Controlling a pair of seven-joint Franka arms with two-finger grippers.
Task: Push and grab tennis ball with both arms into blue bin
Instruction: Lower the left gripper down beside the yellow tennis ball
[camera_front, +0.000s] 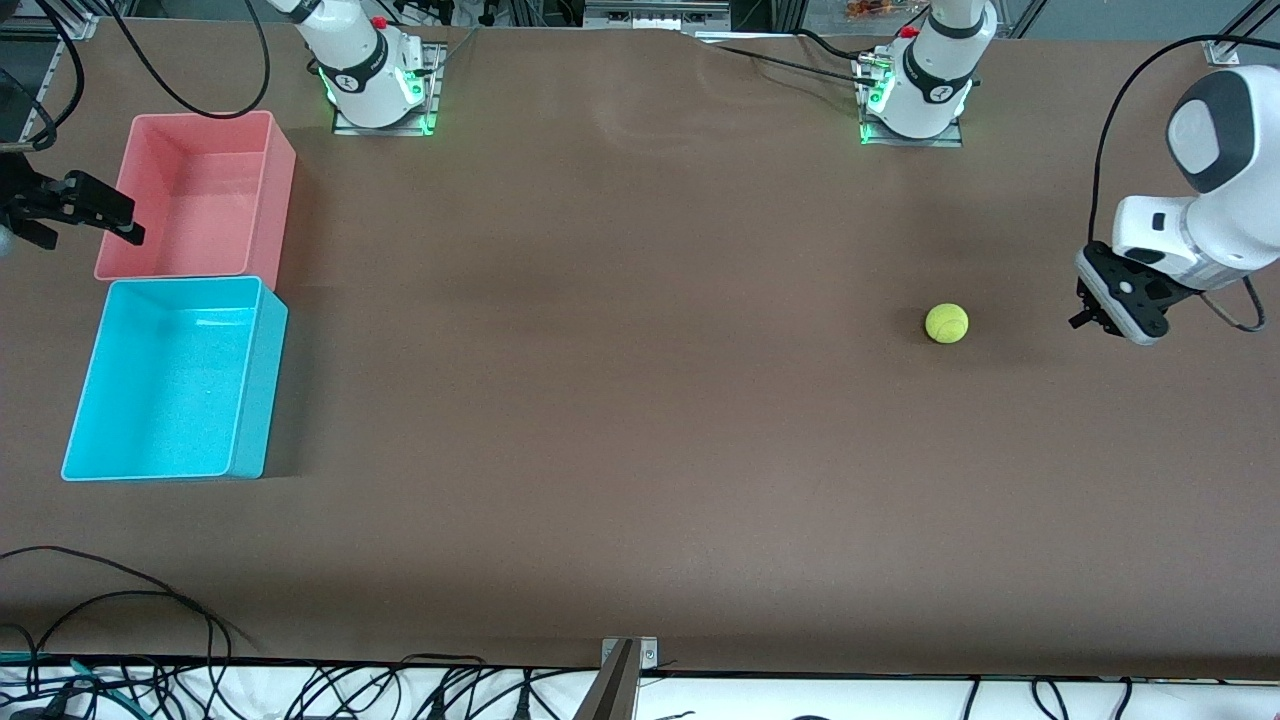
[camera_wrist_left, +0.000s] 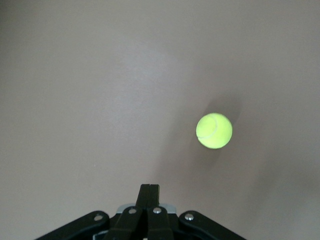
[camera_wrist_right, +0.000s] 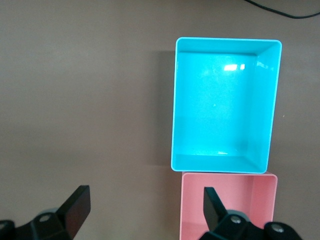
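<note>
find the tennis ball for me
The tennis ball lies on the bare table toward the left arm's end, beside the shut left hand, touching nothing.

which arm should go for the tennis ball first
Left, probably: the left gripper, shut, hangs beside the tennis ball. The right gripper, open, waits by the pink bin.

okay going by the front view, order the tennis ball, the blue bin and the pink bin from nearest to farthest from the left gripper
From the left gripper:
1. Tennis ball, on the table beside it.
2. Pink bin, toward the right arm's end.
3. Blue bin, beside the pink bin, nearer the front camera; too close to call between the bins.
</note>
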